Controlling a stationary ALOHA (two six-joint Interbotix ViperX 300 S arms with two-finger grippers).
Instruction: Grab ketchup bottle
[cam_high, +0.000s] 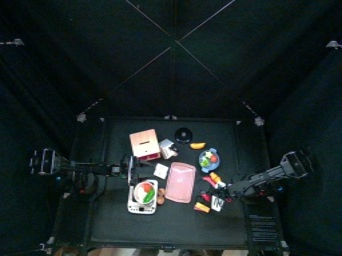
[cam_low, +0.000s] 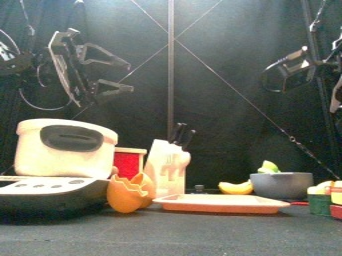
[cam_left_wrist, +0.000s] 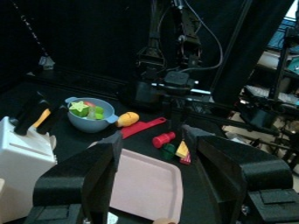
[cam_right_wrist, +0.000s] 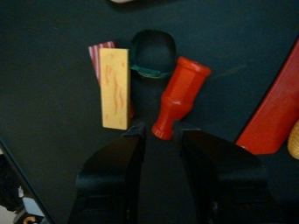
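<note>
The ketchup bottle (cam_right_wrist: 177, 96), small, slim and red, lies flat on the black table, its narrow end toward my right gripper (cam_right_wrist: 146, 140). That gripper hovers just short of it with jaws apart and nothing between them. A short yellow piece (cam_right_wrist: 114, 87) and a dark green cup (cam_right_wrist: 149, 54) lie beside the bottle. The bottle also shows in the left wrist view (cam_left_wrist: 163, 139) and the top view (cam_high: 214, 201). My left gripper (cam_left_wrist: 159, 144) is open and empty, held high over the table's left.
A long red item (cam_left_wrist: 142, 128) lies near the bottle, beside a blue bowl of greens (cam_left_wrist: 91, 114). A white rice cooker (cam_low: 60, 150), a knife block (cam_low: 167, 165), a banana (cam_low: 237, 187) and a pink flat box (cam_high: 143, 145) crowd the table.
</note>
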